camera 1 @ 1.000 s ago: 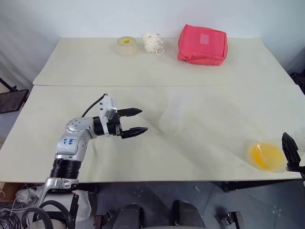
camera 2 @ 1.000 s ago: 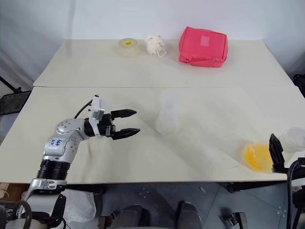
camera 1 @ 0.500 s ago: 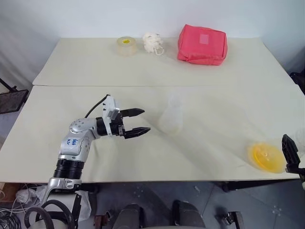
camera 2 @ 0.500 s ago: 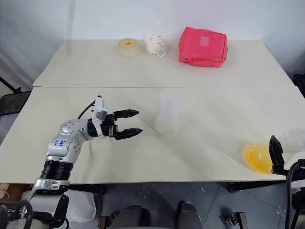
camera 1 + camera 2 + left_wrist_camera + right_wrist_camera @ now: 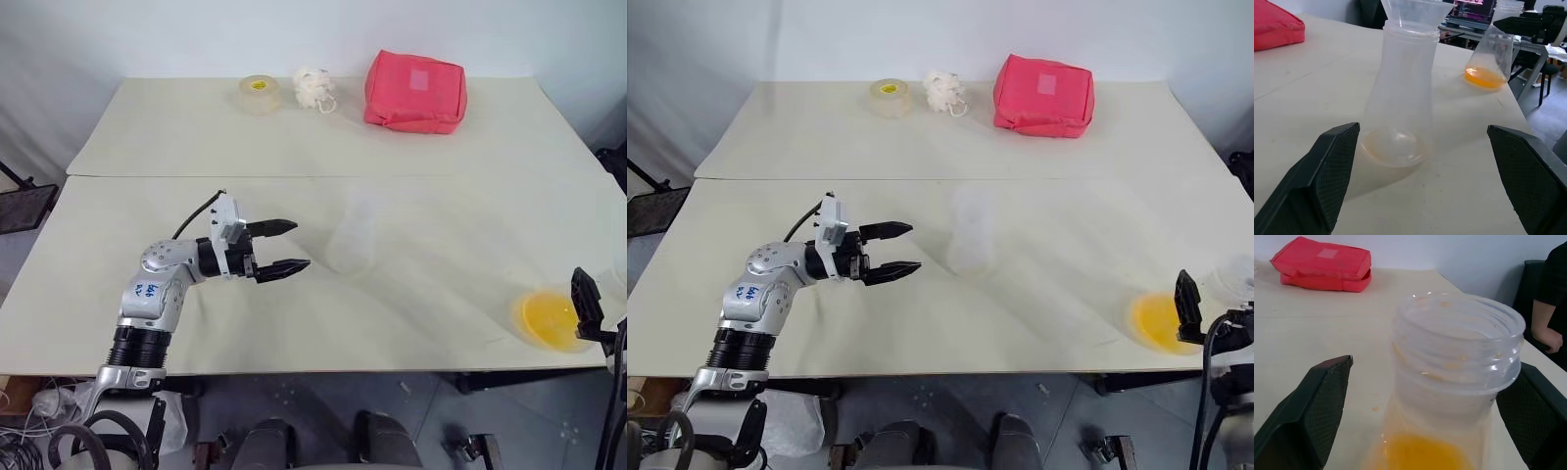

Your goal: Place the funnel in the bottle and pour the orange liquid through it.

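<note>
Table: I am seeing the bottle standing mid-table with the funnel seated in its neck, just ahead of my left gripper, fingers spread and empty. Orange liquid: pooling in a second flask between my right gripper's splayed fingers, which are edging closer than before.

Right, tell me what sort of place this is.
Probably a lab or office test space, not a home. Two plain tables are pushed together against a bare wall, desks and a lit monitor stand behind them, and a person sits beside the table.
</note>
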{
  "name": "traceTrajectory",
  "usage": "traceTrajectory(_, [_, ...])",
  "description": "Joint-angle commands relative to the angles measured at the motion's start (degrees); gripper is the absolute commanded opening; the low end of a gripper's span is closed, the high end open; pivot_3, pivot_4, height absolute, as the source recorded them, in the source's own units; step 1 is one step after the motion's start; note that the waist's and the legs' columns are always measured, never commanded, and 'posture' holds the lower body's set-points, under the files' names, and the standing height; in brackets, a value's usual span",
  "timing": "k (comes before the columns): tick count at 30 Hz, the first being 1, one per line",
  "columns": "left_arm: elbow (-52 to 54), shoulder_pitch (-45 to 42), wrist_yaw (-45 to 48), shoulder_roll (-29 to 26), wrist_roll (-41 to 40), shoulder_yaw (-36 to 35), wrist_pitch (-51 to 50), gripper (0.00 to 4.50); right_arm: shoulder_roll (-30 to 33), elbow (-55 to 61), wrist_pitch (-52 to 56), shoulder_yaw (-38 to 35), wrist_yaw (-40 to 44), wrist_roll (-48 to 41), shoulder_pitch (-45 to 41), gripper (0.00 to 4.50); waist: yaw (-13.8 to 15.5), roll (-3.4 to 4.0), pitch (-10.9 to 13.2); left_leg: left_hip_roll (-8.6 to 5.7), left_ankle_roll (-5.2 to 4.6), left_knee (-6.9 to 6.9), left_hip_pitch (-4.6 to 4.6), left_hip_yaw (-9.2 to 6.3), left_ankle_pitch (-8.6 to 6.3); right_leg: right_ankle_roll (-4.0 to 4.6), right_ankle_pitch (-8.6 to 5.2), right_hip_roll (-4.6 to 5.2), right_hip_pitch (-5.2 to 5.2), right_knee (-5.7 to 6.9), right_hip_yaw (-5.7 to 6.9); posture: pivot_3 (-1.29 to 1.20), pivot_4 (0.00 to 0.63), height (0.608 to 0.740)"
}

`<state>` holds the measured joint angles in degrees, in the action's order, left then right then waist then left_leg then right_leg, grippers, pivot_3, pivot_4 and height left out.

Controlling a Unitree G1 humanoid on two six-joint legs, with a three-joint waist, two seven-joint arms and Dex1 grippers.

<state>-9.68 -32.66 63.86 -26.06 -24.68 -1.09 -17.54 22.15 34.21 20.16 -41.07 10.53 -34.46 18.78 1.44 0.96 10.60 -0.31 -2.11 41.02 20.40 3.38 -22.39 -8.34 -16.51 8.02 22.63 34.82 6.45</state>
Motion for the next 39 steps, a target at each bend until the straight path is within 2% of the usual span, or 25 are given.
traceTrajectory(1, [2.07,0.23,-0.06,-0.85,-0.63,-0.58,0.17,4.50,-1.02,0.27,-1.39,-1.08,-1.77,0.42,-0.77,4.12,0.01,0.00,0.00,0.00,0.00,0.00,0.00,0.00,0.00,0.00,0.00,0.00,0.00,0.00,0.00,0.00,0.150,0.740])
traceTrajectory(2, [2.02,0.15,-0.07,-0.84,-0.63,-0.58,0.16,4.50,-1.29,0.33,-1.39,-1.13,-2.01,0.30,-0.88,3.94,0.01,0.00,0.00,0.00,0.00,0.00,0.00,0.00,0.00,0.00,0.00,0.00,0.00,0.00,0.00,0.00,0.150,0.740])
traceTrajectory(6, [1.65,-0.16,0.02,-0.78,-0.65,-0.59,0.29,4.50,-1.80,0.93,-1.24,-1.02,-2.43,0.19,-0.96,2.58,-0.01,0.00,0.00,0.01,0.00,0.00,0.00,0.00,0.00,0.00,0.00,0.00,0.00,0.00,0.00,0.00,0.150,0.740])
traceTrajectory(7, [1.55,-0.22,0.06,-0.78,-0.61,-0.57,0.34,4.50,-1.85,0.99,-1.25,-0.99,-2.45,0.19,-0.96,2.43,-0.01,0.00,0.00,0.01,0.00,0.00,0.00,0.00,0.00,0.00,0.00,0.00,0.00,0.00,0.00,0.00,0.150,0.740])
traceTrajectory(15, [1.21,-0.25,0.34,-0.91,-0.57,-0.68,0.70,4.50,-1.52,4.52,-0.65,-0.47,-1.92,-2.22,-1.23,2.43,-0.05,0.00,0.00,0.01,0.00,-0.02,0.00,0.00,0.00,0.00,0.00,0.00,0.00,0.00,0.00,0.00,0.150,0.740])
traceTrajectory(20, [0.69,-0.18,0.78,-1.43,-0.52,-1.03,1.49,4.50,2.41,8.47,1.98,2.52,-1.10,-4.89,-4.84,2.43,-0.16,0.01,0.00,0.04,0.00,-0.02,-0.03,0.06,0.00,0.00,0.00,-0.01,0.02,-0.01,-0.06,0.00,0.150,0.740])
traceTrajectory(22, [0.40,-0.08,0.69,-1.98,-0.18,-1.10,1.73,4.50,5.88,8.12,3.22,5.39,-1.02,-4.49,-10.48,2.43,-0.17,0.01,0.00,0.05,0.00,-0.02,-0.04,0.06,0.00,0.00,0.00,-0.03,0.02,0.00,-0.06,0.00,0.150,0.740])
traceTrajectory(27, [-1.21,0.21,2.65,-3.31,-0.52,-1.32,2.64,4.50,14.33,3.08,4.77,16.04,-0.01,3.53,-25.84,2.43,-0.26,0.02,0.01,0.06,0.00,-0.02,-0.05,0.17,0.00,0.01,-0.01,-0.06,0.07,-0.02,-0.14,0.00,0.150,0.740])
traceTrajectory(36, [-7.82,-2.00,7.89,-2.85,-1.28,-2.36,9.39,4.50,22.70,-5.94,1.71,34.85,4.01,23.64,-45.15,2.43,-0.31,0.01,0.02,-0.01,-0.03,-0.01,0.18,0.23,-0.02,0.00,0.00,0.02,0.16,-0.11,0.09,0.00,0.150,0.740])
traceTrajectory(39, [-9.64,-2.50,9.14,-2.58,-1.03,-2.62,11.55,4.50,25.37,-8.11,-1.67,40.01,6.29,31.85,-48.78,2.43,-0.28,0.01,0.02,0.01,-0.02,0.00,0.23,0.29,-0.02,0.01,0.00,0.01,0.18,-0.07,0.24,0.00,0.150,0.740])
